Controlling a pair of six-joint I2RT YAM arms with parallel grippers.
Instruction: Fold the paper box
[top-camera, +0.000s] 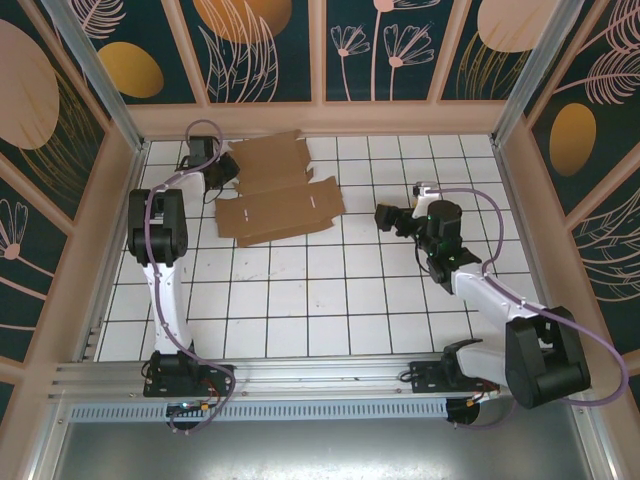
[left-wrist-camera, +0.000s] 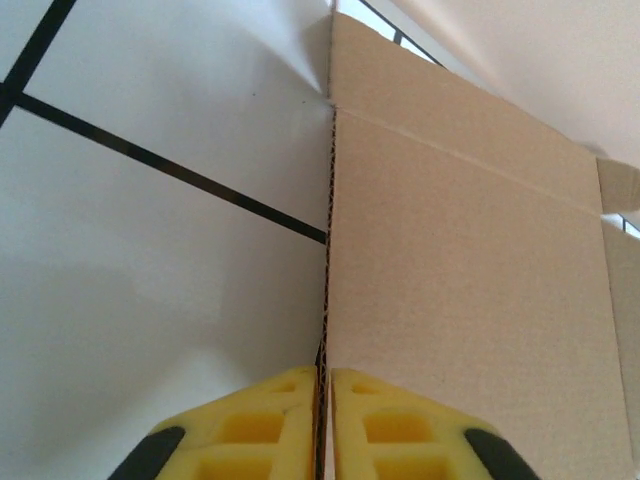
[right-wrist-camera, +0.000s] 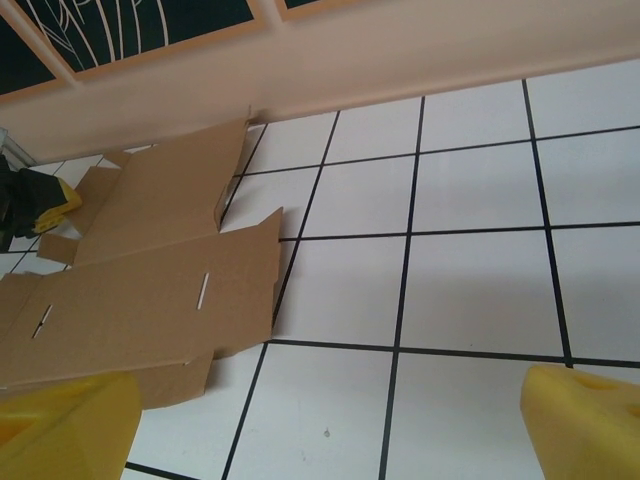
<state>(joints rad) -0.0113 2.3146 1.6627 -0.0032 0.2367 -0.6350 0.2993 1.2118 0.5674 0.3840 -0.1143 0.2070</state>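
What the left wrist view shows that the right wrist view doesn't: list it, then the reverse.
Left wrist: the left gripper shut on the corrugated edge of the paper box, close up. Right wrist: the right gripper open and the sheet's slots. Both: the paper box and the white tiled table.
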